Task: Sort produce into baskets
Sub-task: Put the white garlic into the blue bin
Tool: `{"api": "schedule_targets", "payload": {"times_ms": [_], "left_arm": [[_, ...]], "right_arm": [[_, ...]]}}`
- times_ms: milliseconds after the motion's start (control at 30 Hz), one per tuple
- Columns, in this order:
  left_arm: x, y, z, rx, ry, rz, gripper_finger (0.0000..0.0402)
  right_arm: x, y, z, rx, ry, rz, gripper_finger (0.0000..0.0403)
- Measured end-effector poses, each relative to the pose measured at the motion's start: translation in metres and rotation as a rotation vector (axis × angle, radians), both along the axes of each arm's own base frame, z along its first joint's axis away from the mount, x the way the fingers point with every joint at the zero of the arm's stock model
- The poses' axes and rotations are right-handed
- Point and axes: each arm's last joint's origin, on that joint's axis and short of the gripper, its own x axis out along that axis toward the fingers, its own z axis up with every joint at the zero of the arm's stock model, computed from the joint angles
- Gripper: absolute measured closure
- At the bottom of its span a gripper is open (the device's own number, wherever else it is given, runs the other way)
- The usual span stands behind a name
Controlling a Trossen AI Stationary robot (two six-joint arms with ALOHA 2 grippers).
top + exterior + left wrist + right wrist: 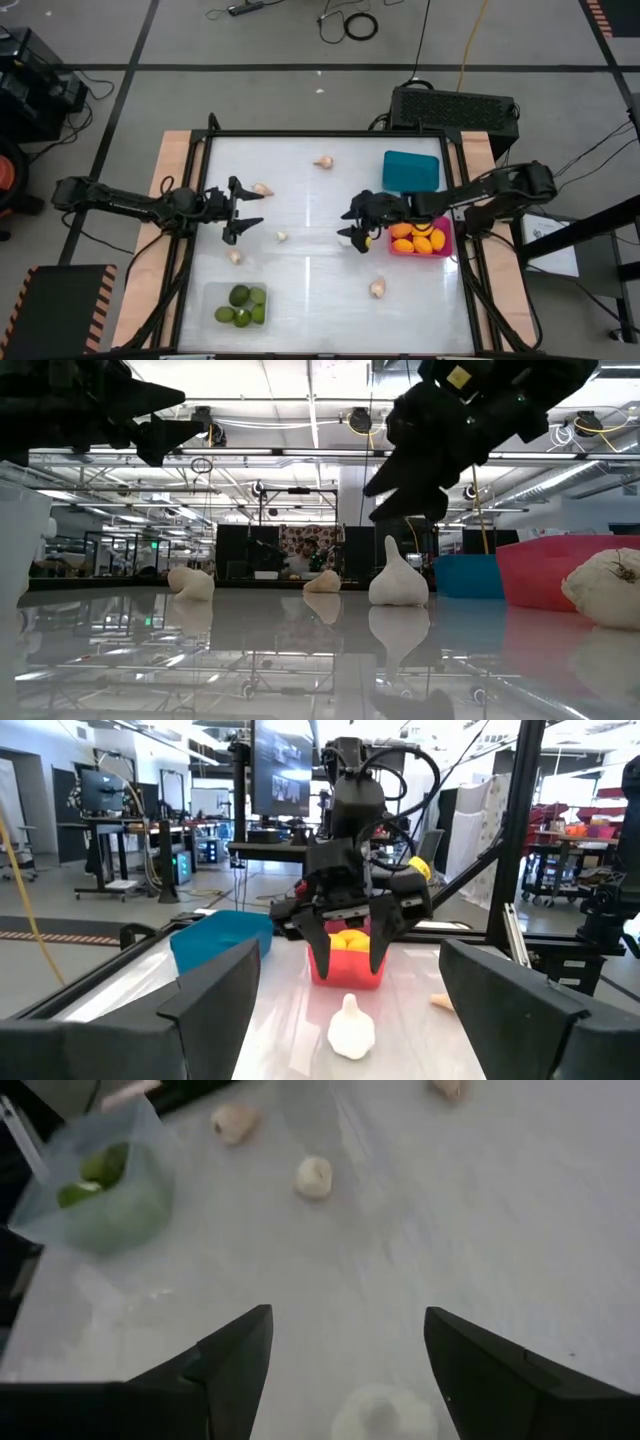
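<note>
Six garlic bulbs lay loose on the table [310, 290], w/ the citrus [420, 240] already in the pink basket [447, 247], the limes [241, 306] in the clear basket [212, 293], and the teal basket [411, 170] empty as far as the high view showed.

The right gripper [357, 226] hovered near mid-table, just left of the pink basket, jaws spread wide and holding nothing. The left gripper [240, 211] hung opposite over the left half, jaws also spread and empty.

Key relation for the next grab, as I judged it: the small bulb [281, 237] sat between the two grippers, nearer the left one, just off its fingertips toward the table centre. In the left wrist view another bulb [351, 1028], the one beneath the right gripper, lay straight ahead between the fingers [215, 1005], stem tip up, so roughly upright w/ no real long axis to line up on. The left arm looked better placed for the small bulb.

Other bulbs: one [263, 189] just beyond the left gripper toward the far edge, one [235, 256] just on its near side, one [324, 161] near the far edge, one [377, 288] toward the near edge below the right gripper. Teal basket was probably where garlic belonged.
</note>
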Motion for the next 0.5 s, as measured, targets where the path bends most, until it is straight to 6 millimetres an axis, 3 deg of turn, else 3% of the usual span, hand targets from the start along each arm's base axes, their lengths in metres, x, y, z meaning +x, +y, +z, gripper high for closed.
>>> {"api": "schedule_targets", "payload": {"times_ms": [500], "left_arm": [[0.0,0.0,-0.001,0.003,0.008,0.0,0.0089]], "right_arm": [[0.01,0.005,-0.041,-0.008,0.136,0.013,0.0152]]}}
